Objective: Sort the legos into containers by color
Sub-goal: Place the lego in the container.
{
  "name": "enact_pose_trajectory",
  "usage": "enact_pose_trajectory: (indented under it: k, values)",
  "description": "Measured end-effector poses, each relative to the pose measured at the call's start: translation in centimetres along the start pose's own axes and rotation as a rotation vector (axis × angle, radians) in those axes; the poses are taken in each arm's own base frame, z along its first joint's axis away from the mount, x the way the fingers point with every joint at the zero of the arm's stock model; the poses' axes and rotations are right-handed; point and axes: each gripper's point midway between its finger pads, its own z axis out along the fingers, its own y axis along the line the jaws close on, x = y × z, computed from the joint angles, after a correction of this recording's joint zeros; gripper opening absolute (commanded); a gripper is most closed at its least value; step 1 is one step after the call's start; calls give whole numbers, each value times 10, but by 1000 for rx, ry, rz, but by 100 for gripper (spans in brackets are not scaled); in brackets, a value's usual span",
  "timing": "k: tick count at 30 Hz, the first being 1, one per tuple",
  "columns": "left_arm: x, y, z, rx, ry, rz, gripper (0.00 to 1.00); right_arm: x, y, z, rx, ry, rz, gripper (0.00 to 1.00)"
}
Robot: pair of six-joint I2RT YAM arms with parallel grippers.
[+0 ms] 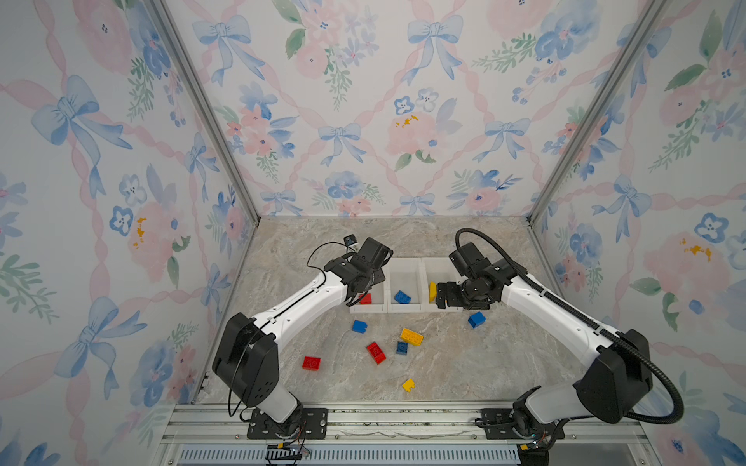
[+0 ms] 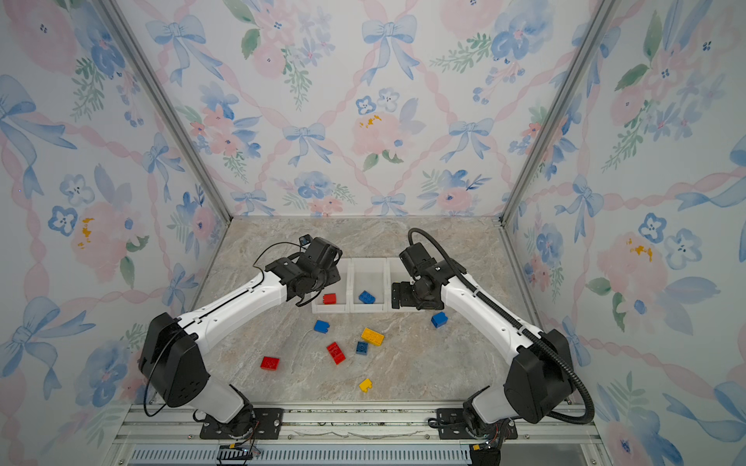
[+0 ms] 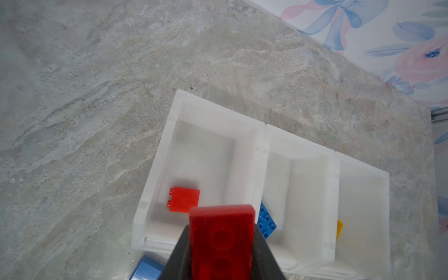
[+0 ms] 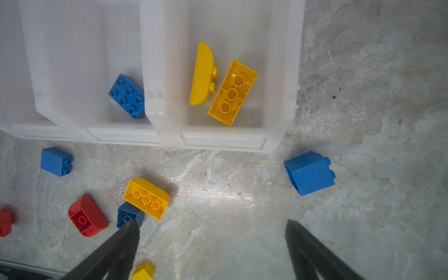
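Jaws of left gripper [image 3: 221, 244]: narrow, clamped on glossy red plastic brick [image 3: 221, 218], above front of left-end bin in row of three white translucent rectangular plastic bins [image 3: 264, 138]. Inside that bin: small red square brick [image 3: 184, 200]. Middle bin: blue studded brick [image 4: 127, 95]. Right-end bin: two yellow bricks [image 4: 232, 93], one round-topped. Jaws of right gripper [image 4: 212, 225]: spread wide, empty, above veined marble-look tabletop [image 4: 242, 194] just before bins. Seven loose bricks [image 1: 411, 337] scattered there. Floral bow-print walls [image 1: 363, 101] on three sides.

No legible text or labels anywhere.
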Motion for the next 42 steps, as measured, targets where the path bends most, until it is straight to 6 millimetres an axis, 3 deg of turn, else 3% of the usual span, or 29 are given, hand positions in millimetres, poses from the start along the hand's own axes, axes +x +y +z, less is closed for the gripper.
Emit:
enact_pose_trajectory:
  k: [6,17,21,27,37,42]
  values:
    - [17,-3,32,-56,47,87,21,4,-2,0,2,4,9,97]
    - [34,4,63,-112,86,160,22,12,-5,4,2,14,19,97]
    - [37,6,71,-121,94,168,32,15,-3,6,0,22,14,97]
    - [38,8,75,-127,98,178,50,18,-1,6,-3,25,4,97]
    - [36,8,73,-123,92,176,59,26,14,5,-20,30,-58,97]
    - [30,10,58,-97,68,162,64,39,35,4,-45,39,-178,97]
